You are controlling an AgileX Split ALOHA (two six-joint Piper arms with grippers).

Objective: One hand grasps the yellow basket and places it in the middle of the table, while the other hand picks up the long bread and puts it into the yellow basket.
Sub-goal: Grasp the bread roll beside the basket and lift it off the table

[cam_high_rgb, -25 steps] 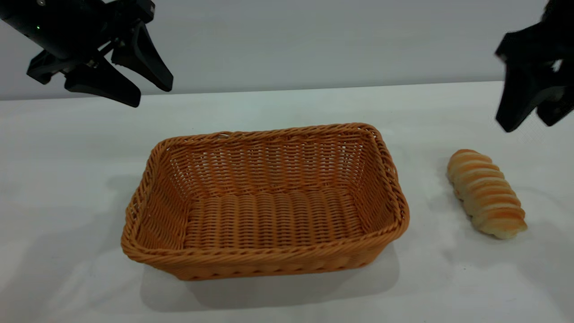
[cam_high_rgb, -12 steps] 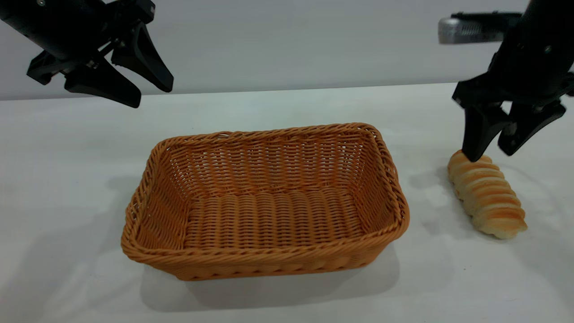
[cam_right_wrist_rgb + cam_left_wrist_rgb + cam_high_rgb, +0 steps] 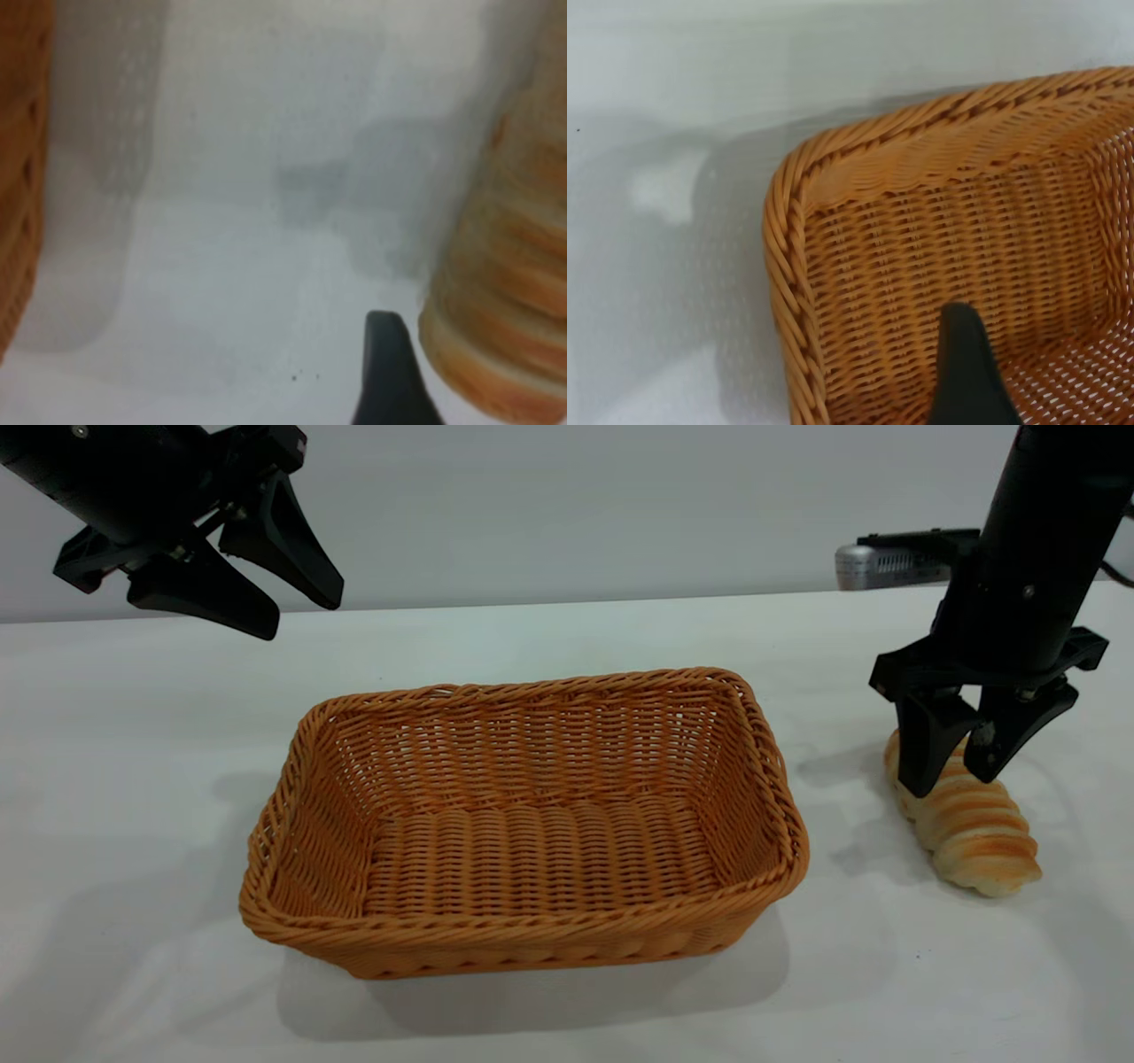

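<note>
- Right gripper (image 3: 957, 775) is down on the far end of the bread (image 3: 970, 828), fingers spread either side, not clenched.
- Bread lies on the table (image 3: 549, 638), right of the basket (image 3: 523, 824).
- Left gripper (image 3: 266, 593) hangs spread wide above the basket's left corner.

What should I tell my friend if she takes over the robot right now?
Left gripper: open, hanging high above the table's far left, holding nothing.
Right gripper: open, down over the far end of the long bread, fingers straddling it, not yet closed.
Yellow basket: empty, sitting about mid-table.
Long bread: lying on the table to the right of the basket, apart from it.
Done: the basket looks placed.
Left: close on the bread, lift it, carry it over and put it into the basket.
</note>
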